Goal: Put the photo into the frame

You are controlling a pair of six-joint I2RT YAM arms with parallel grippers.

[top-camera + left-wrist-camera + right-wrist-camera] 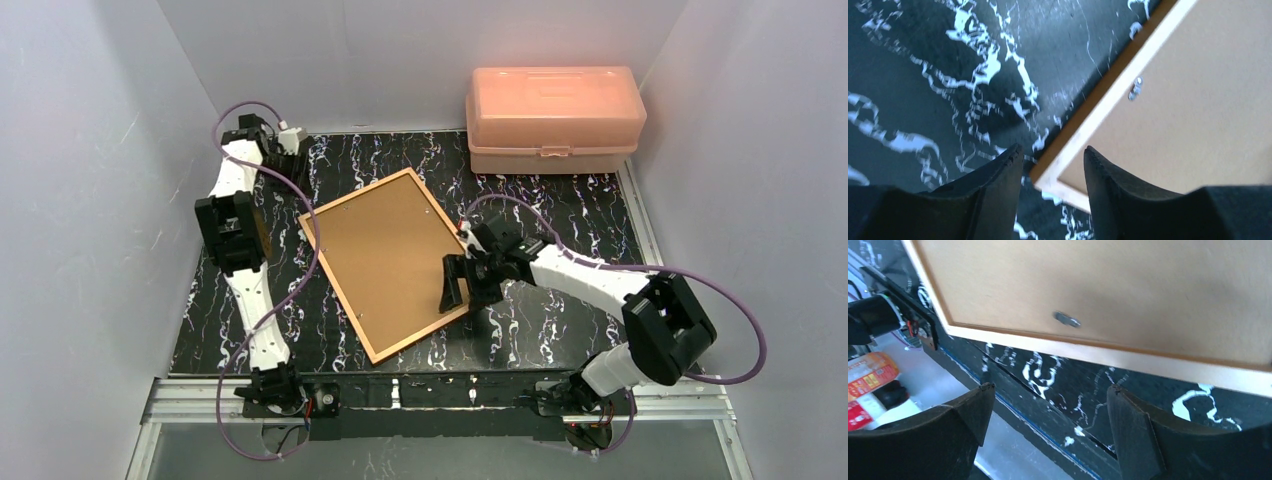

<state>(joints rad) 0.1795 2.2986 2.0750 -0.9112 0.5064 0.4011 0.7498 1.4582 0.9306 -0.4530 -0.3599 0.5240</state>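
Black white-veined mat [590, 210] inside a white-walled booth; pink plastic box [553, 118] at far right. Found frame [355, 193] flat at mid-mat, turned on a slant, back upward, brown backing board [385, 255] seated within the rails. No sight of photo in any view; possibly under the board, cannot tell. Right gripper [462, 285] low over the frame's right rail, jaws spread wide, gripping nothing. Left gripper [1052, 150] above the frame's left corner, jaws partly apart, likewise empty, clear of the wood. Small metal tab [1066, 319] lying on the board beside the rail; unclear whether turned home.

Risks, as judged:
- Board and print dropping out on any lift. Cause: tabs not swung over the board.
- Frame skewing or sliding toward the near mat edge. Cause: a right finger catching the rail on the way off.
- Purple cable [313, 262] close by the left corner; possible snag, dragging the frame.
- Job counted done with no print inside. Cause: photo unseen, unchecked.
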